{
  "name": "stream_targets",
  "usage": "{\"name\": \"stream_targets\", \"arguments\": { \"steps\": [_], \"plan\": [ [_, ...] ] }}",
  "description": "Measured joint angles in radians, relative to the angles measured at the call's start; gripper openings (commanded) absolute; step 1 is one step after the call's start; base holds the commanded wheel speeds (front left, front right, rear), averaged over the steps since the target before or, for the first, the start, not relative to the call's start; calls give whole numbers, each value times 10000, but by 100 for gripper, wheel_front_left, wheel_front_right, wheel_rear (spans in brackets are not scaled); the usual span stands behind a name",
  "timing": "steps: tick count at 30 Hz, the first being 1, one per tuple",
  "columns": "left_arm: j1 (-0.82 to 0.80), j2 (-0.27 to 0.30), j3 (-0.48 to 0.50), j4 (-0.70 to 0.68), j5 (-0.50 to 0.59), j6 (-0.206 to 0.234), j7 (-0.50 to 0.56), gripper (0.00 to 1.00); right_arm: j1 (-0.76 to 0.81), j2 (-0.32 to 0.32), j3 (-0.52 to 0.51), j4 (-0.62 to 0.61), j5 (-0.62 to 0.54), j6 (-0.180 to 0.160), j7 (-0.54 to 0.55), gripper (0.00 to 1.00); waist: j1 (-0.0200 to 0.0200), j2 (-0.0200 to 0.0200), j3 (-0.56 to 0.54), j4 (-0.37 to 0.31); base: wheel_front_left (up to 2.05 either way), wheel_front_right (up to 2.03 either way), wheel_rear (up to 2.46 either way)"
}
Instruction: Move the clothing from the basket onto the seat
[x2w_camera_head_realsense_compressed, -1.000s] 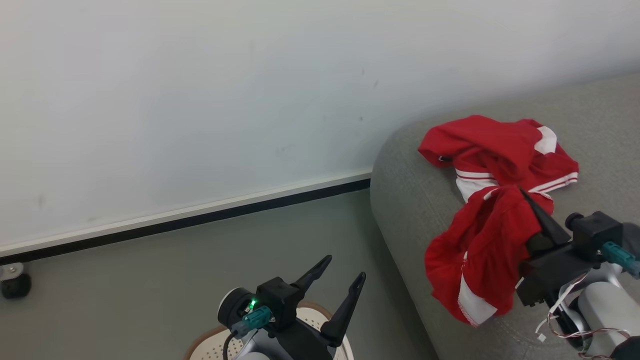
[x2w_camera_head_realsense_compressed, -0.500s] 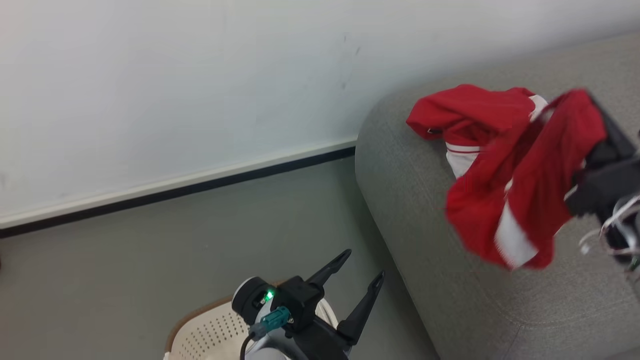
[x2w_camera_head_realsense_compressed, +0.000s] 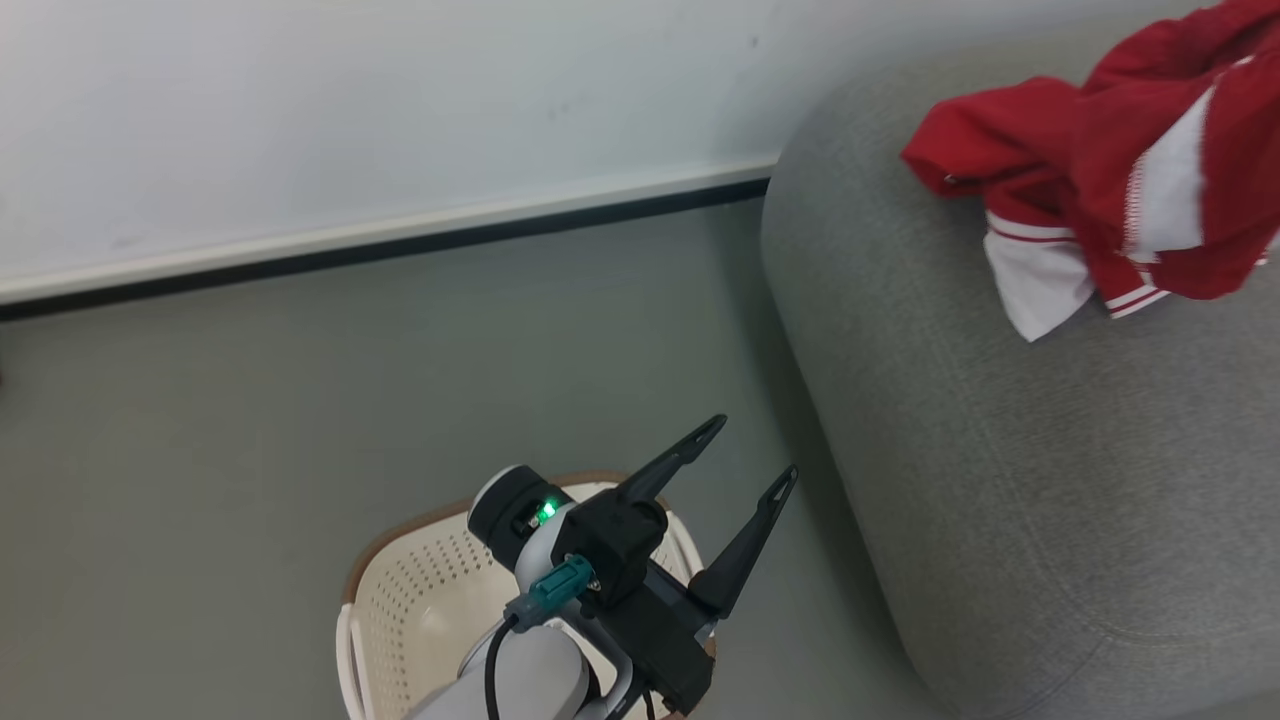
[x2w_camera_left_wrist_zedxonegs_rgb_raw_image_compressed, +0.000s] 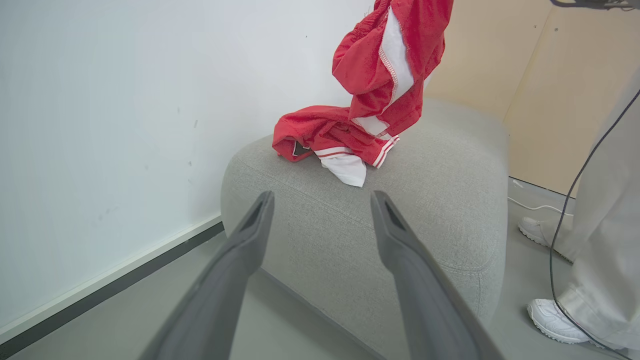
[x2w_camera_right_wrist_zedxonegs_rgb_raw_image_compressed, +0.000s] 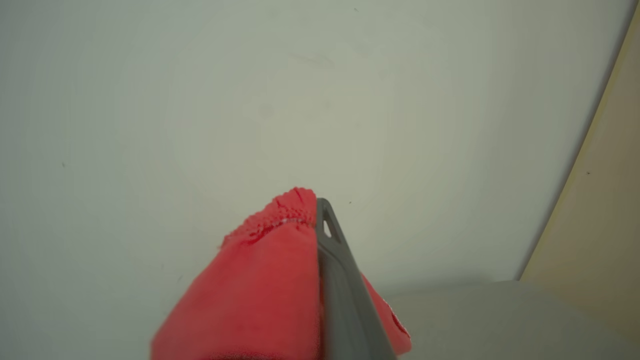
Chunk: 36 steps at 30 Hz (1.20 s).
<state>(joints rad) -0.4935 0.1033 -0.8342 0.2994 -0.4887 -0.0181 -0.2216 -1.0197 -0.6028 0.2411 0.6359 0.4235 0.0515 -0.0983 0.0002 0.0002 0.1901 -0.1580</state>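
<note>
1. One seat (x2w_camera_head_realsense_compressed: 1000, 450), its far end cut off.
2. Two garments: the lying garment (x2w_camera_left_wrist_zedxonegs_rgb_raw_image_compressed: 312, 132) on the seat; the hanging garment (x2w_camera_left_wrist_zedxonegs_rgb_raw_image_compressed: 370, 65) above it, clamped in the raised right gripper (x2w_camera_right_wrist_zedxonegs_rgb_raw_image_compressed: 318, 210).
3. One basket (x2w_camera_head_realsense_compressed: 395, 600) beside the seat, partly hidden.
4. Left gripper (x2w_camera_head_realsense_compressed: 752, 450) over the basket, fingers apart, angled seatward.

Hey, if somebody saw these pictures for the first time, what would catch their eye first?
The bright red garment with a white stripe stands out most, dangling from the shut right hand above the grey sofa. A second red piece lies crumpled on the sofa's top near the wall. Lower down, the left hand hangs open above the cream basket.
</note>
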Motion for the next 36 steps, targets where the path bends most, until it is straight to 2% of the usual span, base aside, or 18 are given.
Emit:
{"name": "stream_targets", "arguments": {
  "steps": [3,6,14,17,20,23,28,29,32,33,36],
  "plan": [
    [-203,65,4,-134,77,-2,4,100,-406,-466,-188,644,-6,-2,157,0,1,1,359,224,0,0,0],
    [-396,130,19,-299,167,-2,12,100,-618,-807,-366,798,-21,-307,209,0,-1,0,719,461,0,0,0],
    [-800,249,102,-577,378,-6,12,100,-758,-840,-391,1626,-293,-825,359,0,-1,1,1662,1071,0,0,0],
    [-954,314,165,-637,504,-4,12,100,-765,-690,-215,1871,-403,-940,366,0,0,1,2001,1257,0,0,0],
    [-1044,403,267,-644,516,4,10,100,-787,-265,134,2111,-577,-953,359,0,0,0,2322,1398,0,0,0],
    [-1154,424,286,-566,518,2,2,100,-830,134,376,2499,-650,-945,343,0,0,1,2585,1491,0,0,0],
    [-1205,453,326,-357,520,0,-2,100,-829,408,663,2982,-844,-823,173,0,0,1,2732,1489,0,0,0],
    [-1209,451,324,-316,520,-6,-4,100,-829,458,667,3078,-849,-775,121,16,0,1,2713,1464,0,0,0],
    [-1214,449,341,-173,518,-8,-17,100,-828,556,748,3308,-855,-640,-42,49,-2,0,2626,1382,0,0,0],
    [-1214,447,349,-127,518,-8,-17,100,-828,579,769,3365,-867,-594,-123,100,-2,-1,2588,1354,0,0,0],
    [-1209,458,403,19,516,-8,-56,100,-822,715,894,3492,-899,-433,-341,100,-2,0,2447,1259,0,0,0]
  ]
}}
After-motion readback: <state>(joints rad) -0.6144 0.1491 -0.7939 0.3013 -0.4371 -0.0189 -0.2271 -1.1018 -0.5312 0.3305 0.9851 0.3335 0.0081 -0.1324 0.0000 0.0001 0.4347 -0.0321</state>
